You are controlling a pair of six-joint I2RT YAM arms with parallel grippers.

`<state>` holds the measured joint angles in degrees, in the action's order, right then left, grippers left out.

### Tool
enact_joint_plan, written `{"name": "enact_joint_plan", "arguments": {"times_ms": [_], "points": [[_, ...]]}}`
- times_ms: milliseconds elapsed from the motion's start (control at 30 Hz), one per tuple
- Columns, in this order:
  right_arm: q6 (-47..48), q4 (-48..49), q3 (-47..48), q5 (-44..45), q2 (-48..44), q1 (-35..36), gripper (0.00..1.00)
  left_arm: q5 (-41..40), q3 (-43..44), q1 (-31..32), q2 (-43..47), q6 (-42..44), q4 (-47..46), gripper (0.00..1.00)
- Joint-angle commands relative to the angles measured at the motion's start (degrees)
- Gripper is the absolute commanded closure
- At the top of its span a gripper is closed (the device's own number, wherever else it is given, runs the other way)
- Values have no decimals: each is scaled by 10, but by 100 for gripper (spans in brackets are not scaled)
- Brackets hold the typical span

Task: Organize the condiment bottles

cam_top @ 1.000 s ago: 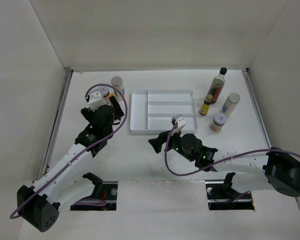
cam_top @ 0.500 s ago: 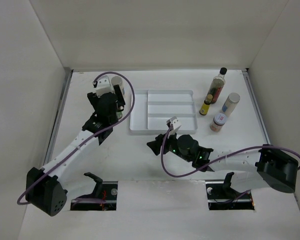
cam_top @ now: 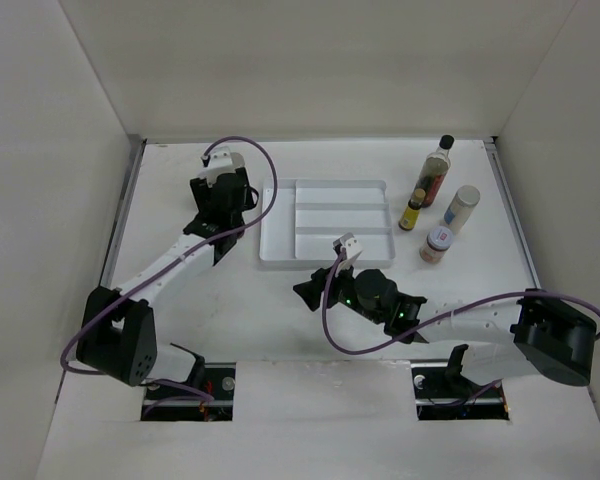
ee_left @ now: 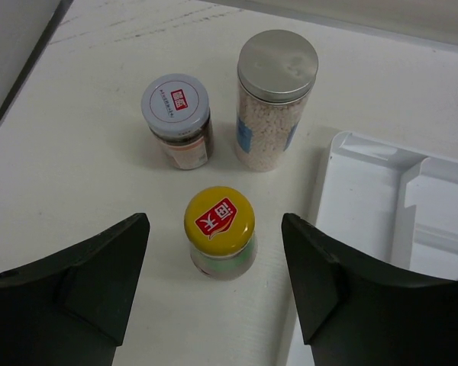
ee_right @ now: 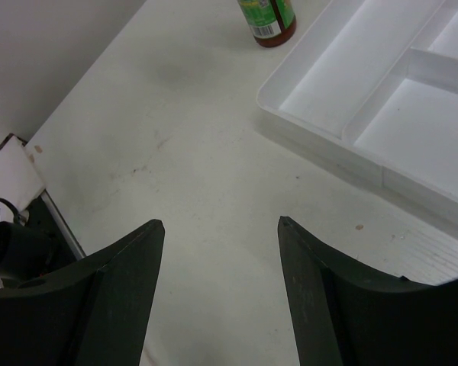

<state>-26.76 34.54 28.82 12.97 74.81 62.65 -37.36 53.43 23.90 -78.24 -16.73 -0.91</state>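
Observation:
In the left wrist view my left gripper (ee_left: 214,221) is open and hangs over a yellow-capped bottle (ee_left: 220,229), one finger on each side and a gap to both. Behind that bottle stand a grey-lidded jar with a red logo (ee_left: 177,118) and a taller metal-lidded spice jar (ee_left: 275,107). From above, the left gripper (cam_top: 223,190) covers these three. At the back right stand a tall dark black-capped bottle (cam_top: 435,170), a small yellow-capped bottle (cam_top: 411,213), a pale-lidded jar (cam_top: 463,208) and a short jar (cam_top: 437,243). My right gripper (cam_top: 310,290) (ee_right: 220,221) is open over bare table.
The white divided tray (cam_top: 325,220) lies mid-table between the two groups; its left edge (ee_left: 343,198) is just right of the yellow-capped bottle. In the right wrist view a green-labelled bottle (ee_right: 269,19) stands beyond the tray corner (ee_right: 320,114). Walls enclose the table on three sides.
My left arm has swung back and right over the left group of bottles, and its jaws have narrowed. The right gripper drifted slightly left and nearer, then stayed still.

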Motion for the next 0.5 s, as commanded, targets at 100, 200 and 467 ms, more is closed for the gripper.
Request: {"name": "enact_joint_plan", "arguments": {"times_ms": [100, 200, 467], "points": [[4, 32, 16, -8, 3, -5, 32, 18, 25, -19, -22, -8, -59, 37], [3, 32, 19, -10, 15, -6, 32, 27, 32, -24, -33, -8, -72, 46], [2, 30, 19, -12, 14, -12, 32, 14, 34, -17, -8, -4, -64, 78]]}}
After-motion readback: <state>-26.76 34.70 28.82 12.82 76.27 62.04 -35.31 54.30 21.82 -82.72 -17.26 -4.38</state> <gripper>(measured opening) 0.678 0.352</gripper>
